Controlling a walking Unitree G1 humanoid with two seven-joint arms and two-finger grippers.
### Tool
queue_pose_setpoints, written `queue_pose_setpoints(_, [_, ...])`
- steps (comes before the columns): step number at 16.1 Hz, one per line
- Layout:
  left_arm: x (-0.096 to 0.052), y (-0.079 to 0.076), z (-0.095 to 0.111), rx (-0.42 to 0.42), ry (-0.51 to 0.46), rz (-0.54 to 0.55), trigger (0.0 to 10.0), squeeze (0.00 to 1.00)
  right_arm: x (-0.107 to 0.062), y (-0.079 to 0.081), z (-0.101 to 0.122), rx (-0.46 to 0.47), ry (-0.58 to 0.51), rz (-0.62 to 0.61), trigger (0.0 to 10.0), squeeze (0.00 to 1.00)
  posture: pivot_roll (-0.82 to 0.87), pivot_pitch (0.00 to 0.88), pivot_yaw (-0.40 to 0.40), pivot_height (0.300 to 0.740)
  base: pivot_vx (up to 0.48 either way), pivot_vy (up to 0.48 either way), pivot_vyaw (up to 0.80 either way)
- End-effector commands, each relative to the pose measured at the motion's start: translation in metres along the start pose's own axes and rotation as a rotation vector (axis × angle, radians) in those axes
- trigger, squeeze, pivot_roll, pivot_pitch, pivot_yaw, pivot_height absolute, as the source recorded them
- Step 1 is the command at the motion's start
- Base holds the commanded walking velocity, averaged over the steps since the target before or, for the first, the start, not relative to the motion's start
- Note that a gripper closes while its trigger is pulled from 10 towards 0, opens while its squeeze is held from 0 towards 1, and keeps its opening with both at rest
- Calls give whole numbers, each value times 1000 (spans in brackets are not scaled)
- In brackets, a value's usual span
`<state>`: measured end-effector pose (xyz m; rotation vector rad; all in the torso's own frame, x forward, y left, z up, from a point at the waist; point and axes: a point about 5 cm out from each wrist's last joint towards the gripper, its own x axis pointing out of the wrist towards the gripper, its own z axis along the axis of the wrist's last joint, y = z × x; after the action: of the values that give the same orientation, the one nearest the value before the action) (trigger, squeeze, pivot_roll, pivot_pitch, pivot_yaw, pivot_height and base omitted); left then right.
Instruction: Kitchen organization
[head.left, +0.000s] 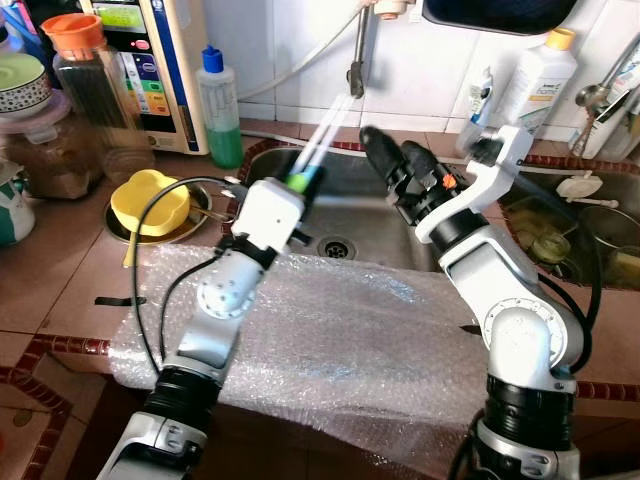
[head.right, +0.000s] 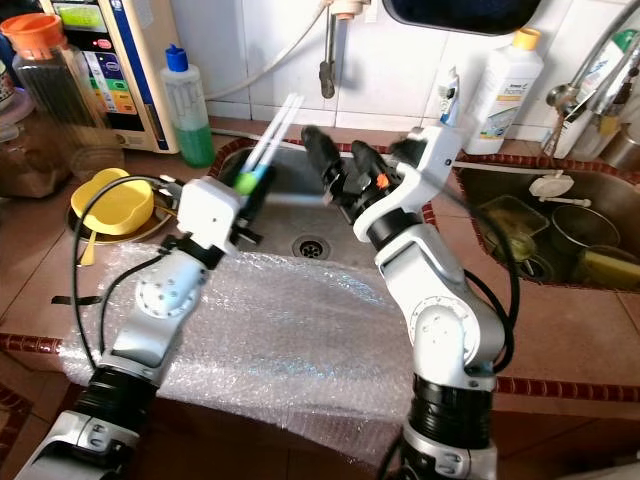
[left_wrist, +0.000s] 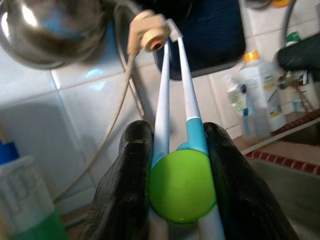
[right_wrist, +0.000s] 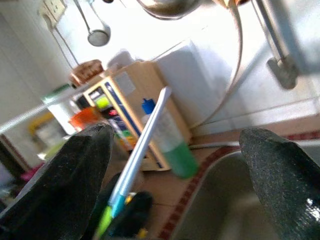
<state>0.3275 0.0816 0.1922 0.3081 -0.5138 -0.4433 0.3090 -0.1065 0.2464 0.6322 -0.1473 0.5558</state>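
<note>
Two white sticks with a green cap at their base, chopstick-like, are sitting clamped in the left gripper, angled up over the sink toward the wall tiles behind it. Left fingers are pressing in on both sides of the green cap, closed tight on it.

Right gripper is hovering over the sink too, just beside the sticks on their right, not touching them. Its fingers are standing wide apart with nothing between them; the sticks are showing in the gap from the right wrist view.

Sink drain is lying below both grippers. Bubble wrap is covering the surface along the sink's front edge, under both arms. Yellow bowl is sitting on a metal plate left of the sink. Green soap bottle is standing at the sink's back left corner, next to a microwave oven. White bottle with orange cap is standing behind the sink to its right. Second basin with dishes is lying right of the sink.
</note>
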Motion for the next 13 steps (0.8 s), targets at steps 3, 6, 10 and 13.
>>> queue_pose_setpoints(3, [6, -13, 16, 37, -90, -68, 2196, 0, 3, 3, -2, 123, 26, 42, 10000, 0, -16, 43, 2, 740, 0, 0, 0])
queue_pose_setpoints(6, [7, -21, 18, 25, -99, -104, 5490, 0, 7, 7, 0, 178, 44, 113, 10000, 0, -14, 45, 8, 740, 0, 0, 0])
queue_pose_setpoints(10, [10, -30, 29, 4, -142, -145, 7020, 0, 16, -1, 4, 116, 40, 114, 10000, 0, -3, 46, 21, 740, 0, 0, 0])
queue_pose_setpoints(13, [9, -32, 33, 0, -154, -157, 7294, 0, 21, -12, 2, 128, 37, 92, 10000, 0, 18, 45, 27, 740, 0, 0, 0])
